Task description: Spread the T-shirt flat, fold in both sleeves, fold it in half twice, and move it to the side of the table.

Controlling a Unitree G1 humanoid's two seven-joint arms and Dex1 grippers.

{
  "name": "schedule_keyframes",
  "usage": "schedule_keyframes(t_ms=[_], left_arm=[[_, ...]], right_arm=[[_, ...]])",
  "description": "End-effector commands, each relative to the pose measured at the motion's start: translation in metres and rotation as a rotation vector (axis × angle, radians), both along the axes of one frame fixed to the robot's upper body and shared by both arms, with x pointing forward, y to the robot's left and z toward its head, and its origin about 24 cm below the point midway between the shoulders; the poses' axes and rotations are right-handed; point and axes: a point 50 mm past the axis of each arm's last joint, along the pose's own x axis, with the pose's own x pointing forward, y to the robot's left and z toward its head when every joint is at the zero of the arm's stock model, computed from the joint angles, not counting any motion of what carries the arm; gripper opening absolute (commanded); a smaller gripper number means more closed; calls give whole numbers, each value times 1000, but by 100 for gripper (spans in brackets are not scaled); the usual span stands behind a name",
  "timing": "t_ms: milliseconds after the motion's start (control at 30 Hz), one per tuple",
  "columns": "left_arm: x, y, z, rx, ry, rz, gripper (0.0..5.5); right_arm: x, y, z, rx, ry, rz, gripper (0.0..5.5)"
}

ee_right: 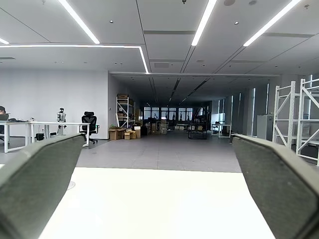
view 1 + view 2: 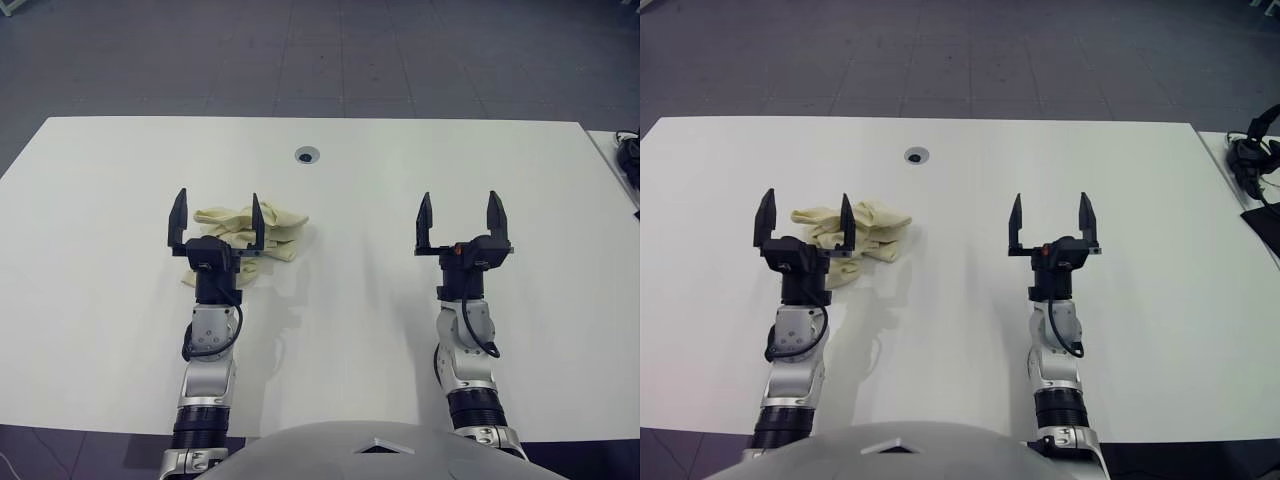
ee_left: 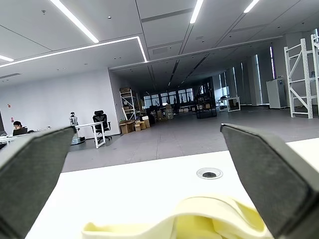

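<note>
T-shirt (image 2: 270,222) lies bunched at the wide-open, empty left gripper (image 2: 218,203). The right gripper (image 2: 460,200), equally open and empty, should come across so both pull opposite edges.

Round grommet (image 2: 307,154) toward the far edge; black cables (image 2: 1250,150) at right

Big open-plan office here: white rectangular table (image 2: 340,330) with a round metal cable grommet (image 2: 307,154), dark grey tiled floor (image 2: 300,50) behind it. Overhead there are long white ceiling light strips (image 1: 203,22). Plain white wall (image 1: 50,94), black office chair (image 3: 101,121), white metal shelving racks (image 1: 301,119), windows (image 1: 169,113) way back.
</note>
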Motion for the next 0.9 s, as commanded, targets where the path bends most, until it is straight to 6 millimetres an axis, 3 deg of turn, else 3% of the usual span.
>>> schedule_keyframes(t_ms=[33,900], left_arm=[[-1,3,1,2,-1,6,540],[1,3,1,6,-1,9,540]], right_arm=[[-1,1,2,2,1,4,538],[2,5,0,-6,13,29,538]])
